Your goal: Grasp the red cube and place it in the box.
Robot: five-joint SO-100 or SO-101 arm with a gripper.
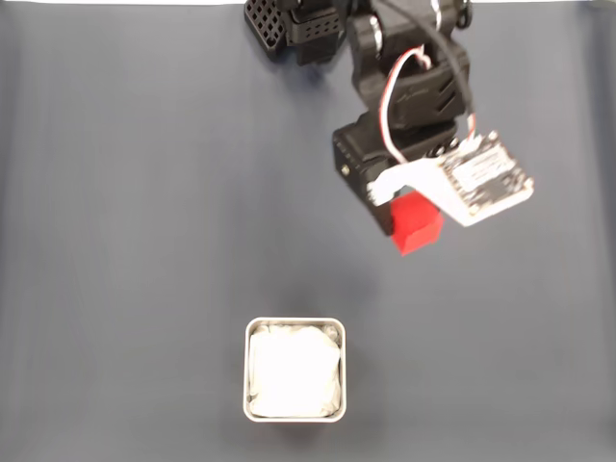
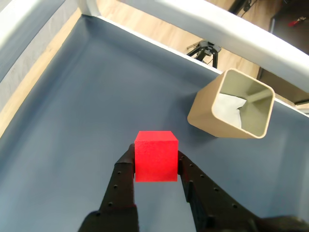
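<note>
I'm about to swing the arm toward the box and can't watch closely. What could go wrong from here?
1. The gripper pinches the small bright red cube squarely by its two sides, with the fingertips reaching along most of it; a jerk might twist it loose.
2. The small square pale-rimmed box with white lining is about twice as wide as the cube or more, but a release well off centre could catch the rim.
3. The box looks light; a low approach might nudge it across the dark blue mat.
</note>
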